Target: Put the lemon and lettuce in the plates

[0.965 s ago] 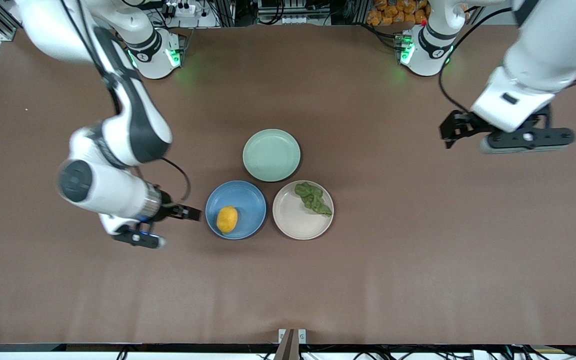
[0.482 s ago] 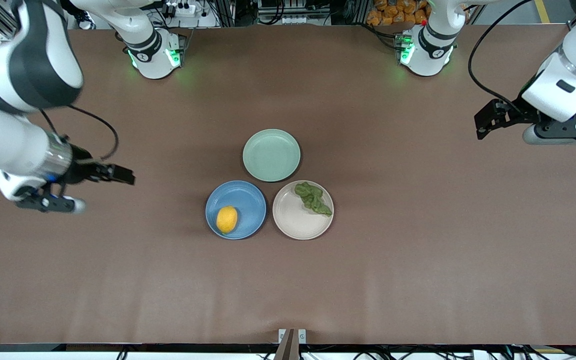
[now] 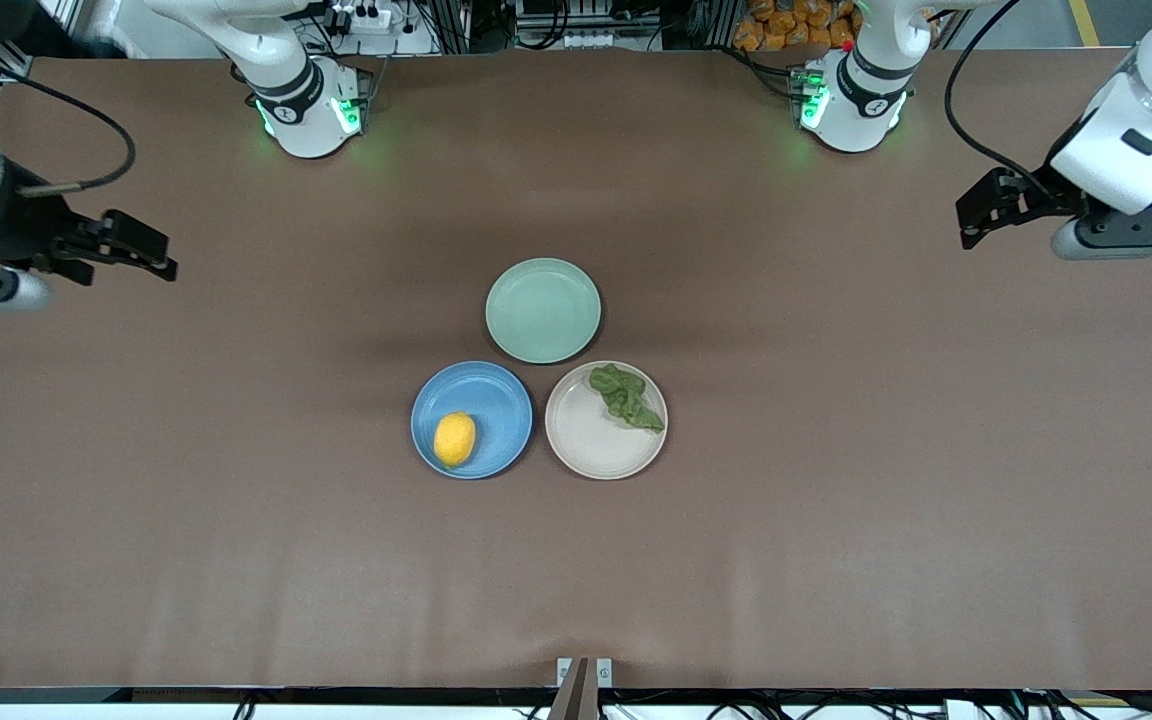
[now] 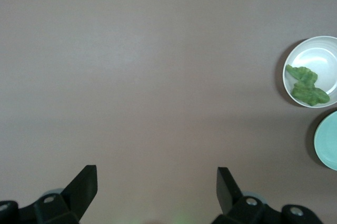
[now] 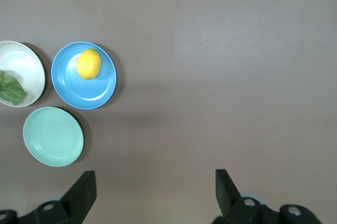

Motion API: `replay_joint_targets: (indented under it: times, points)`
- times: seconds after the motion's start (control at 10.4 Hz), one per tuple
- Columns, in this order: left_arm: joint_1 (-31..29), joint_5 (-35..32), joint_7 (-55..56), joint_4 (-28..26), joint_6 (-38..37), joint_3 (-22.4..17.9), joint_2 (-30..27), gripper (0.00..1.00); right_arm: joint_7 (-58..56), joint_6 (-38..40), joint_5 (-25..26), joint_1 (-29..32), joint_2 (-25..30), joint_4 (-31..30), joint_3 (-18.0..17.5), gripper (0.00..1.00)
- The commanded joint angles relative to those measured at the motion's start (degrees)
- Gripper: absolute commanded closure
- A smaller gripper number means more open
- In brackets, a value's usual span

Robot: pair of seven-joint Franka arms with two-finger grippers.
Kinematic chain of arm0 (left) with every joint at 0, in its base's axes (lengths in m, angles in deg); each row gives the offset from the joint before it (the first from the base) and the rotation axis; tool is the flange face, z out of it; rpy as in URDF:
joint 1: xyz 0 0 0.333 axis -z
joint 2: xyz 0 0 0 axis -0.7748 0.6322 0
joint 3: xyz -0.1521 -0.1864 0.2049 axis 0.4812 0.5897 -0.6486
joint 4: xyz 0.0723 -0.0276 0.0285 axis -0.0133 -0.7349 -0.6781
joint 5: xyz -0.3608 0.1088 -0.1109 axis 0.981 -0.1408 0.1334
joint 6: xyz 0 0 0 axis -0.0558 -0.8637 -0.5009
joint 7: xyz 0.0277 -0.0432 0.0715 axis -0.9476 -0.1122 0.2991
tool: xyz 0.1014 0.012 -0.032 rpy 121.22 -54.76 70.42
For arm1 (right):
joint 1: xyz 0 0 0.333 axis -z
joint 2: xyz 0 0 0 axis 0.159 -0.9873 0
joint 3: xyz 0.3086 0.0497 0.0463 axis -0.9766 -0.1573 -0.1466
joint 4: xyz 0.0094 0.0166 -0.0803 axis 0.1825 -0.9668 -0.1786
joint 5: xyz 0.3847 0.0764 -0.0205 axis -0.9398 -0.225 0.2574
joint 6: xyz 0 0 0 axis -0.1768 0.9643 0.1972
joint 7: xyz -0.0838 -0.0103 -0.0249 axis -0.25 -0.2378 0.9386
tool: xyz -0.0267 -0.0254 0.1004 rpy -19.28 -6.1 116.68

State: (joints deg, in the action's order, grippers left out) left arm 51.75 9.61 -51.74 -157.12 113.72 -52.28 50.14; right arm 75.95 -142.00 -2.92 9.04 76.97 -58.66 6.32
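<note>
Since the earlier frames the right arm has swung away from the blue plate and up toward its own end of the table, and the left arm has drawn a little farther out toward its end. The fruit, the leaf and the three plates have not moved.

The right gripper [image 3: 151, 250] now hangs in the air over bare brown table [image 3: 236, 560] at the right arm's end, well apart from the plates. Its two fingers are spread wide with nothing between them. The left gripper [image 3: 981, 215] hangs over bare table at the left arm's end, its fingers also spread wide and empty.

Near the middle of the table sit three round plates close together. The lemon [image 3: 454, 439] lies in the blue plate [image 3: 496, 395], toward the edge nearer the front camera. The lettuce [image 3: 626, 397] lies in the beige-white plate [image 3: 591, 445], against the rim toward the left arm's end. The two plates sit just beside each other, the blue one toward the right arm's end. A pale green plate [image 3: 543, 310] sits farther from the front camera, just beside both.
</note>
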Motion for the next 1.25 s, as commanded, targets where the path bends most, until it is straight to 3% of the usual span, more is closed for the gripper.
replay_joint_targets:
  times: [0.0,0.19,0.48,1.16]
  points:
    - [-1.75,0.48,-1.22,-1.75,0.17,0.11,-1.71,0.00,-1.92,-0.19,2.46,1.78,1.26,-2.16,-1.98,0.00]
    - [-1.23,0.48,-1.31,-1.93,0.35,-1.45,-1.98,0.00,-1.92,-0.81,2.55,2.13,1.44,-3.04,-2.06,0.00]
    - [3.86,0.56,-2.54,-2.01,0.35,-8.04,-1.98,0.00,-1.92,-2.13,2.64,4.76,2.84,-5.41,-5.14,0.00]
    - [3.88,0.39,-1.83,-1.66,1.84,-7.53,-1.45,0.00,-1.92,-2.22,2.63,4.68,2.32,-5.33,-4.96,0.00]
